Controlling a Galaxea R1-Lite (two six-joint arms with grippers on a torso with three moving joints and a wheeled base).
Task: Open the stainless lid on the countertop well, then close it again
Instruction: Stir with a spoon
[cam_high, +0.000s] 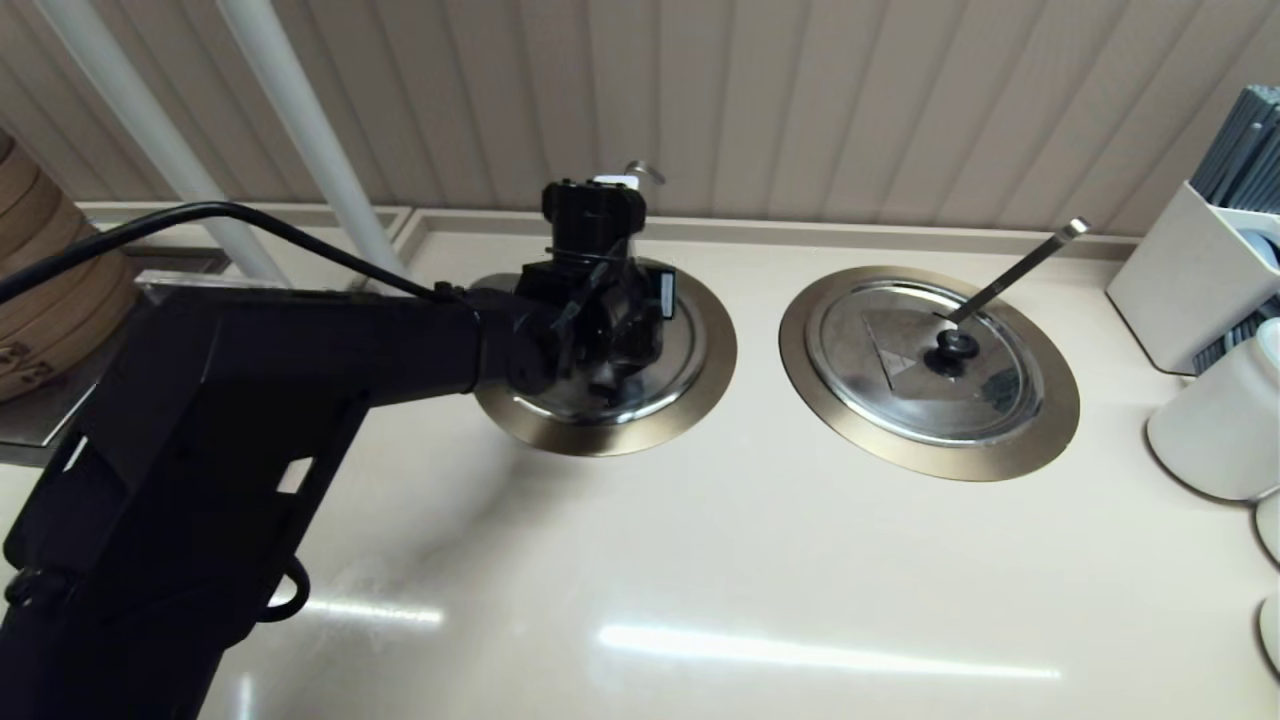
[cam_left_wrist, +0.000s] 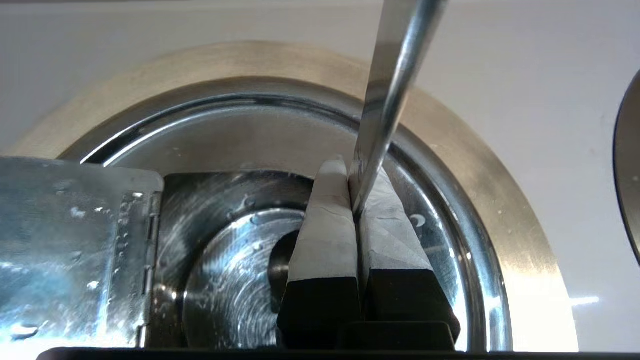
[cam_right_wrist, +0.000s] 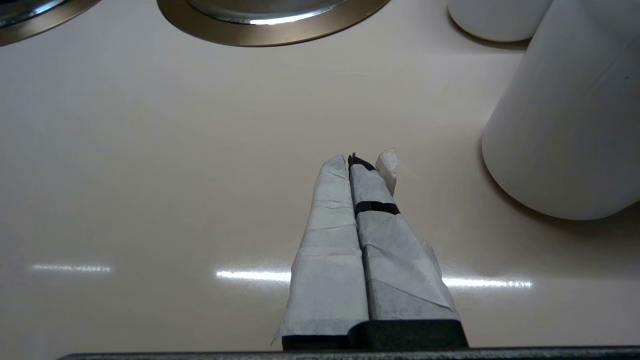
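The well, with its bronze-gold collar (cam_high: 715, 345) (cam_left_wrist: 520, 240), is at the counter's back centre-left. The stainless lid (cam_high: 600, 410) (cam_left_wrist: 225, 280) on it has its flap folded open to the left. My left gripper (cam_high: 625, 375) (cam_left_wrist: 350, 167) hangs just over the lid with its fingers nearly shut. The black knob (cam_left_wrist: 279, 265) peeks out beside the left finger and is not between the fingers. The ladle handle (cam_left_wrist: 395, 75) runs down to the seam at the fingertips, which pinch it. Its hook tip (cam_high: 645, 172) shows behind the wrist. My right gripper (cam_right_wrist: 350, 160) is shut over bare counter, outside the head view.
The twin lid (cam_high: 930, 360) with its ring knob (cam_high: 955, 348) and straight ladle handle (cam_high: 1020, 270) sits to the right. White containers (cam_high: 1220, 420) (cam_right_wrist: 565, 125) and a white box (cam_high: 1195, 280) crowd the right edge. A bamboo steamer (cam_high: 50, 280) stands far left.
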